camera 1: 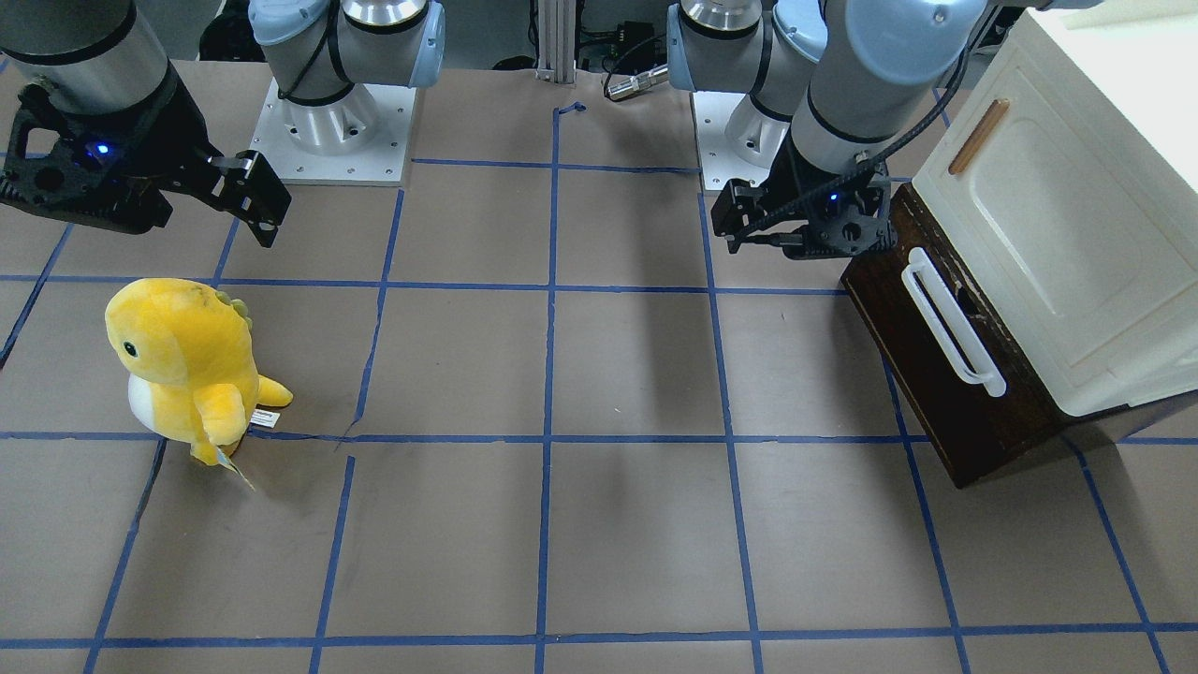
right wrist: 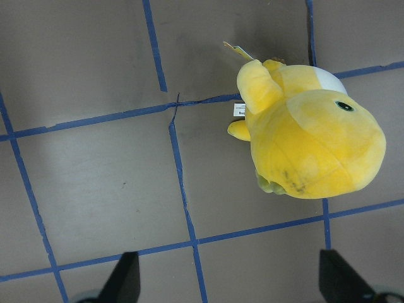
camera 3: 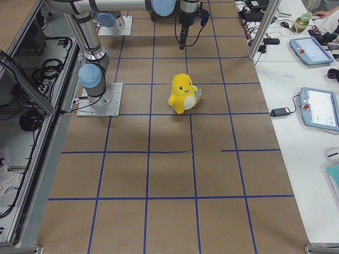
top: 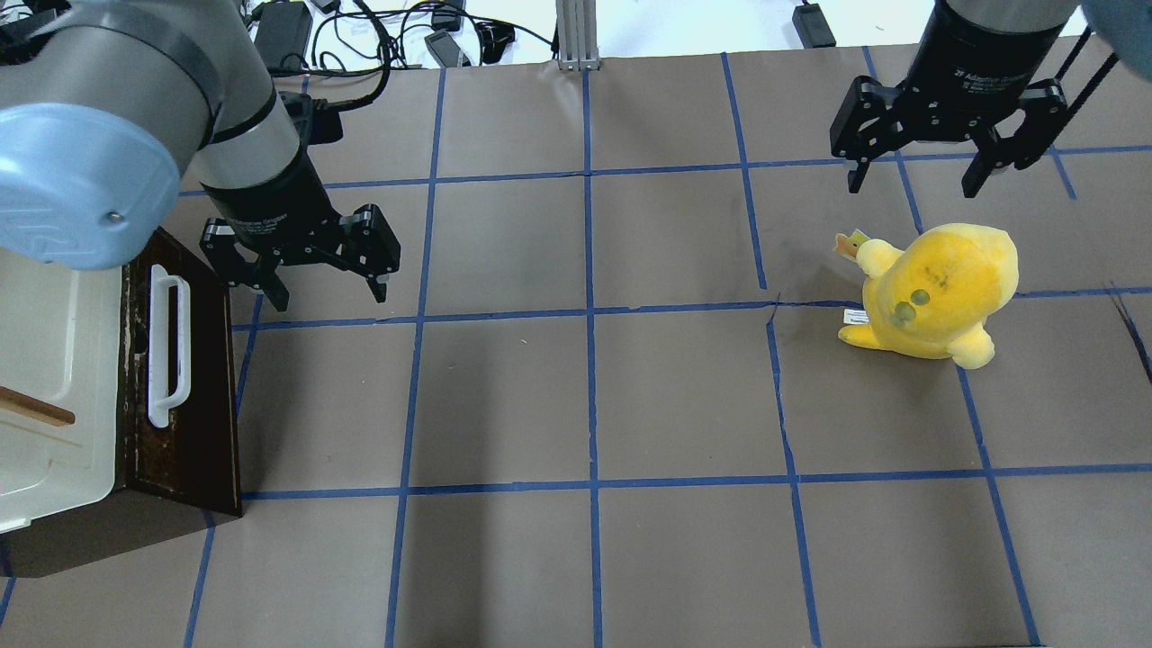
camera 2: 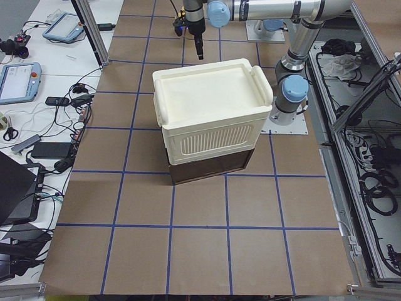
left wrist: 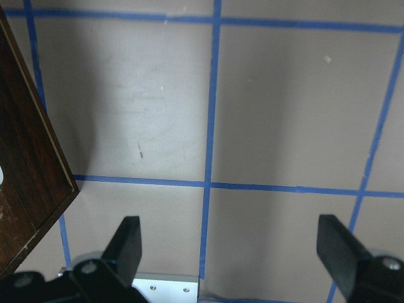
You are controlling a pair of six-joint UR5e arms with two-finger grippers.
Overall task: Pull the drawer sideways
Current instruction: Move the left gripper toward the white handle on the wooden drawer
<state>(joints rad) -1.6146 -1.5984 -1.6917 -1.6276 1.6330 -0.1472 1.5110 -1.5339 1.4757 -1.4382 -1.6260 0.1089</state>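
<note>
The drawer (top: 193,396) has a dark brown front panel and a long white bar handle (top: 168,351). It sits under the cream-white cabinet (top: 54,360) at the table's left end, and none of its inner walls show. It also shows in the front view (camera 1: 936,384). My left gripper (top: 328,292) is open and empty, pointing down just past the panel's far corner and clear of the handle. Its wrist view shows that corner (left wrist: 25,170) left of the open gripper (left wrist: 232,252). My right gripper (top: 913,180) is open and empty above the table, far from the drawer.
A yellow plush toy (top: 936,288) stands on the table's right side, just in front of my right gripper, and shows in the right wrist view (right wrist: 309,145). The cabinet door has a small wooden handle (camera 1: 978,136). Blue tape lines grid the brown table.
</note>
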